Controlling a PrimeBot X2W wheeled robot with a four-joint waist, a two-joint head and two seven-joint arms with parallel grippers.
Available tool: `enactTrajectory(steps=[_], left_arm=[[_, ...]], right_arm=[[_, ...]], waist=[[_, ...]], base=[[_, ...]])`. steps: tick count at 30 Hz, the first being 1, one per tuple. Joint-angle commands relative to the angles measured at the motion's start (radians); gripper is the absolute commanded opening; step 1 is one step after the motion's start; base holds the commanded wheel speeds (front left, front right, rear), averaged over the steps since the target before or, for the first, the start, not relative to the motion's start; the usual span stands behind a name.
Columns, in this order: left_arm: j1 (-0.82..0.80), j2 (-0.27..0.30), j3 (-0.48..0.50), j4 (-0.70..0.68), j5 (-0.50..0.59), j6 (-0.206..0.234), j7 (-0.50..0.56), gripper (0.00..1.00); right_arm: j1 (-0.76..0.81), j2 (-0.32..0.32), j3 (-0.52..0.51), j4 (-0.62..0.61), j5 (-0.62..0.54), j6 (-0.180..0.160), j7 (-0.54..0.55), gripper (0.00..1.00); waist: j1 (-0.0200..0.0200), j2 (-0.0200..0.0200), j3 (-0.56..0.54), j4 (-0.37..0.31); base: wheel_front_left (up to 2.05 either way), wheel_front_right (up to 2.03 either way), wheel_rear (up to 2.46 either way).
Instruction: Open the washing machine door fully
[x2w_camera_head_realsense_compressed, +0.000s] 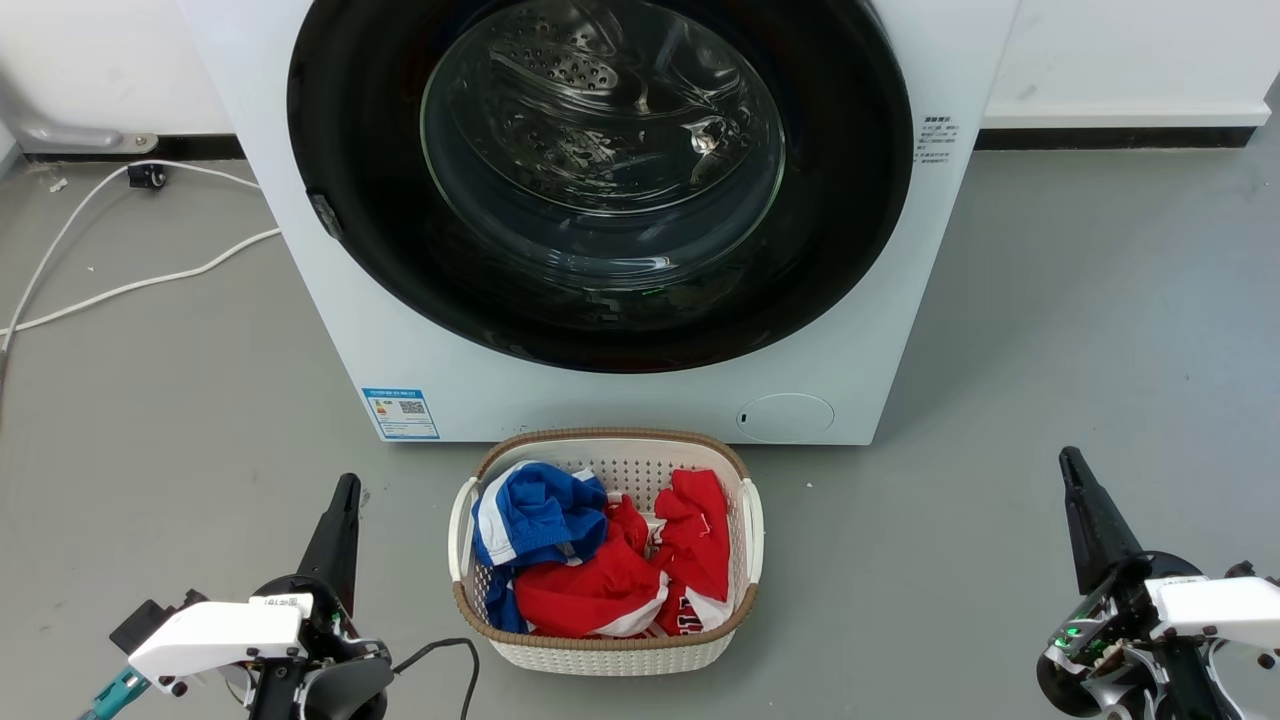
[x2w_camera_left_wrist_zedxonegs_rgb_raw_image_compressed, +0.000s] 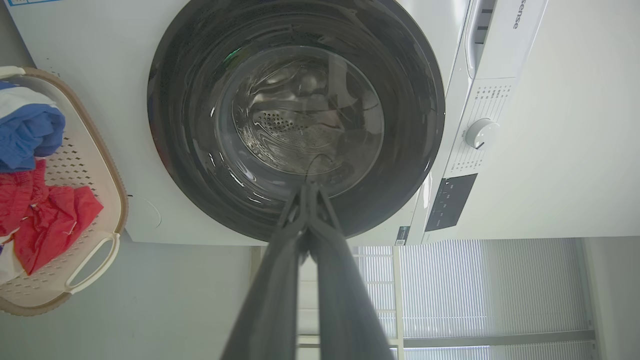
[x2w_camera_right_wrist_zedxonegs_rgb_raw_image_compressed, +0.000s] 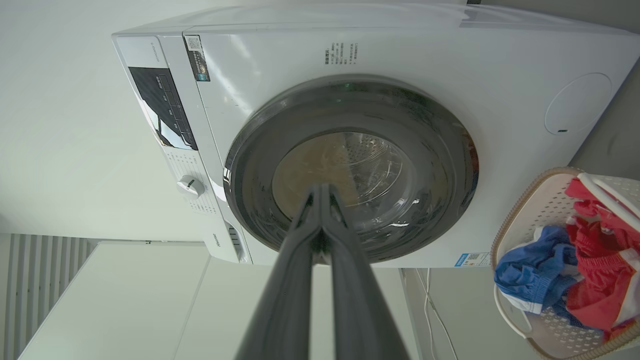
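Note:
The washing machine door (x2w_camera_head_realsense_compressed: 600, 180) is a big round glossy black ring around a clear glass bowl, lying flush against the white machine front (x2w_camera_head_realsense_compressed: 330, 330); the steel drum shows through the glass. Both wrist views face the washing machine door (x2w_camera_left_wrist_zedxonegs_rgb_raw_image_compressed: 295, 120) (x2w_camera_right_wrist_zedxonegs_rgb_raw_image_compressed: 350, 170) from a distance. My left gripper (x2w_camera_head_realsense_compressed: 345, 490) rests low at the lower left, fingers together and empty, tips meeting in its own view as the left gripper (x2w_camera_left_wrist_zedxonegs_rgb_raw_image_compressed: 307, 187). At the lower right my right gripper (x2w_camera_head_realsense_compressed: 1070, 465) is likewise shut on nothing, as the right gripper (x2w_camera_right_wrist_zedxonegs_rgb_raw_image_compressed: 320, 189) confirms. Both are well short of the door.
A white laundry basket (x2w_camera_head_realsense_compressed: 480, 615) with red and blue clothes stands on the grey floor right before the machine, between my arms. White cables (x2w_camera_head_realsense_compressed: 120, 285) trail over the floor at the left. The control panel and dial (x2w_camera_left_wrist_zedxonegs_rgb_raw_image_compressed: 480, 132) sit along the machine's top.

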Motion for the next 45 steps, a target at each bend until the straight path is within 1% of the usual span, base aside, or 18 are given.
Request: enactTrajectory(steps=[1,6,7,11,15,20,21,22,27,29,30,31,32,33,45], left_arm=[[-0.008,-0.002,0.003,-0.001,0.000,-0.003,0.003,0.00],[0.000,0.000,0.000,0.001,0.000,0.000,-0.001,0.00],[0.011,-0.001,-0.004,0.015,0.000,0.000,-0.002,1.00],[0.026,-0.002,-0.009,0.014,0.007,0.001,-0.018,1.00],[0.031,-0.002,-0.003,-0.003,0.055,0.000,-0.043,1.00],[0.033,-0.002,0.000,-0.033,0.149,0.011,-0.067,1.00],[0.033,-0.002,0.000,-0.033,0.149,0.011,-0.067,1.00],[0.034,-0.002,-0.004,-0.049,0.195,0.020,-0.077,1.00],[0.040,-0.002,-0.025,-0.088,0.313,0.051,-0.098,1.00],[0.042,-0.002,-0.035,-0.100,0.359,0.064,-0.107,1.00],[0.042,-0.002,-0.035,-0.100,0.359,0.064,-0.107,1.00],[0.045,-0.002,-0.046,-0.111,0.408,0.076,-0.115,1.00],[0.046,-0.002,-0.052,-0.116,0.433,0.082,-0.120,1.00],[0.046,-0.002,-0.052,-0.116,0.433,0.082,-0.120,1.00],[0.062,-0.001,-0.104,-0.151,0.673,0.137,-0.165,1.00]], right_arm=[[-0.012,0.004,-0.001,0.001,-0.004,0.000,0.004,0.00],[0.000,0.000,-0.001,0.001,-0.001,0.000,-0.001,0.00],[0.012,0.002,0.001,0.015,-0.001,0.000,-0.003,1.00],[0.028,0.003,0.002,0.020,-0.015,0.000,-0.017,1.00],[0.033,0.004,-0.006,0.006,-0.082,0.000,-0.042,1.00],[0.041,0.004,-0.007,-0.028,-0.197,0.000,-0.065,1.00],[0.041,0.004,-0.007,-0.028,-0.197,0.000,-0.065,1.00],[0.045,0.004,-0.004,-0.043,-0.243,0.000,-0.074,1.00],[0.053,0.004,0.007,-0.080,-0.361,0.000,-0.096,1.00],[0.056,0.004,0.012,-0.094,-0.412,0.000,-0.105,1.00],[0.056,0.004,0.012,-0.094,-0.412,0.000,-0.105,1.00],[0.059,0.004,0.017,-0.107,-0.463,0.000,-0.113,1.00],[0.061,0.005,0.020,-0.115,-0.490,0.000,-0.117,1.00],[0.061,0.005,0.020,-0.115,-0.490,0.000,-0.117,1.00],[0.086,0.005,0.049,-0.177,-0.758,0.000,-0.162,1.00]], waist=[[0.0000,0.0000,0.000,0.000],[0.0000,0.0000,0.000,0.000],[0.0000,0.0000,0.000,0.000],[0.0000,0.0000,0.000,0.000],[0.0000,0.0000,0.001,0.000],[0.0000,0.0000,0.003,0.000],[0.0000,0.0000,0.003,0.000],[0.0000,0.0000,0.004,0.001],[0.0000,0.0000,0.006,0.001],[0.0000,0.0000,0.006,0.002],[0.0000,0.0000,0.006,0.002],[0.0000,0.0000,0.007,0.002],[0.0000,0.0000,0.007,0.002],[0.0000,0.0000,0.007,0.002],[0.0000,0.0000,0.006,0.005]], base=[[0.00,0.00,0.00],[0.00,0.00,0.00],[0.00,0.00,0.00],[0.00,0.00,0.00],[0.00,0.00,0.00],[0.00,0.00,0.00],[0.00,0.00,0.00],[0.00,0.00,0.00],[0.00,0.00,0.00],[0.00,0.00,0.00],[0.00,0.00,0.00],[0.00,0.00,0.00],[0.00,0.00,0.00],[0.00,0.00,0.00],[0.00,0.00,0.00]])
